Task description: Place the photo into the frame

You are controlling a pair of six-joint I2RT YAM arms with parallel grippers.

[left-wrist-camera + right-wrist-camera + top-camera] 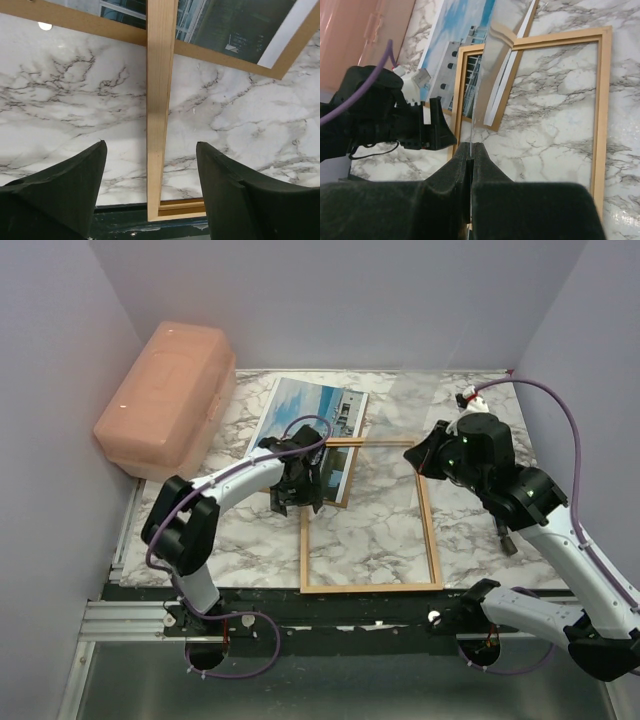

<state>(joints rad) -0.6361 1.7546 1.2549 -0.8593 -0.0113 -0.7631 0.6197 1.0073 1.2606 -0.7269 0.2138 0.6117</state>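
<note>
The marble table (250,540) took up most of the overhead view, with a pink plastic box (165,395) standing at its far left corner against the wall. The frame (370,588) lay flat on the marble in the middle of the table, its long sides running away from the arms. Its far left corner rested over the near right part of the photo (300,415). The photo lay face up at a slant between the box and the frame, blue sky toward the back wall. A brown board (225,60) showed as a narrow band along the photo's white edge (how much of it lay under the print could not be told).

The right gripper (471,150) hung above the frame's far right corner, its fingers pressed together on the edge of a thin clear sheet (487,65). The sheet stood up from the pinch and was seen almost edge-on from the right wrist.

The left gripper (151,150) hovered over the frame's left rail near the photo. Its fingers (65,185) were spread wide, one on each side of the rail and touching neither the wood nor the print.
</note>
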